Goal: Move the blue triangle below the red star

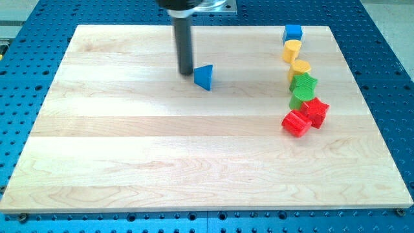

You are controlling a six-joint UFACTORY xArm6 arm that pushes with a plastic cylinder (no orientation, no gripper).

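Wooden board (pixel 129 162) on blue pegboard (pixel 388 97), my tip (pixel 185 71) beside blue triangle (pixel 204 77)

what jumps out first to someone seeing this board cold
The dark rod stands out first, coming down from the view's top, my tip just left of the blue triangle, close to touching. Next is the column of blocks on the view's right: blue cube, two yellow blocks, two green blocks, then the red star and another red block at its lower left.
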